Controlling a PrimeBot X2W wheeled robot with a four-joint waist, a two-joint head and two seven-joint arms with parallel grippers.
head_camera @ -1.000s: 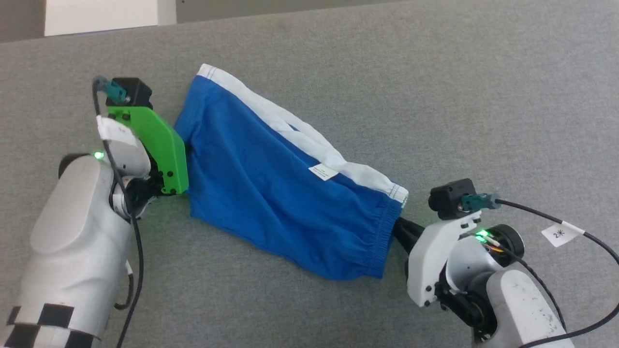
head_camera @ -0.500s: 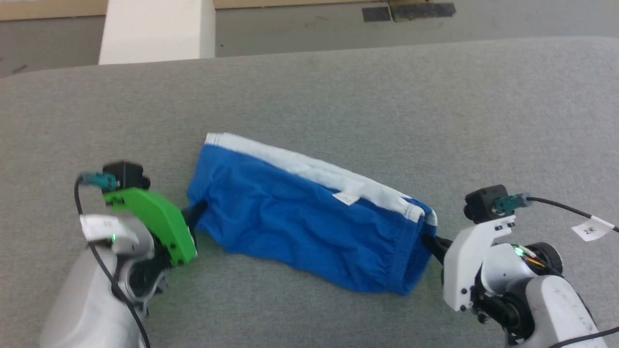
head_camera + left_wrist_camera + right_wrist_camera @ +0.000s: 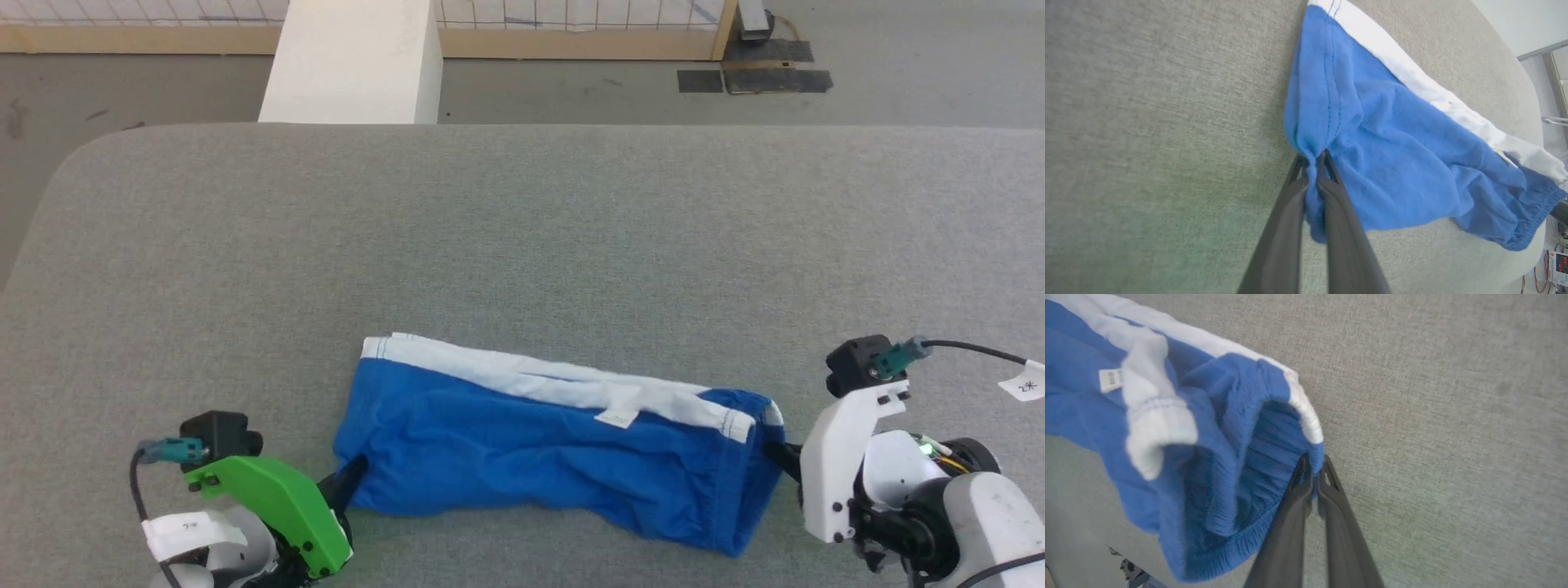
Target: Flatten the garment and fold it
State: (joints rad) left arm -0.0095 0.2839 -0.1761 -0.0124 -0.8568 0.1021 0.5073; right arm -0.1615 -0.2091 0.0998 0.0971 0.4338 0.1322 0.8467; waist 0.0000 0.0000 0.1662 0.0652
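Note:
The bright blue shorts [image 3: 539, 457] with a wide white side stripe and a small white label [image 3: 616, 418] stretch across the near part of the grey table [image 3: 522, 245]. My left gripper [image 3: 353, 475] is shut on the shorts' left edge; in the left wrist view the blue fabric [image 3: 1392, 143] is pinched between the dark fingers [image 3: 1290, 212] of that gripper [image 3: 1312, 159]. At the other end my right gripper [image 3: 775, 451] is shut on the gathered waistband [image 3: 1241, 539], its tips [image 3: 1312, 463] closed over the waistband's rim.
A white block [image 3: 351, 61] stands on the floor beyond the table's far edge. The table's rounded far-left corner [image 3: 73, 163] shows. Dark mats [image 3: 751, 77] lie on the floor at the back right.
The head camera has tilted up, showing the table's far edge and floor. Both grippers have pulled the shorts toward the near edge, and the shorts now lie more level, left to right.

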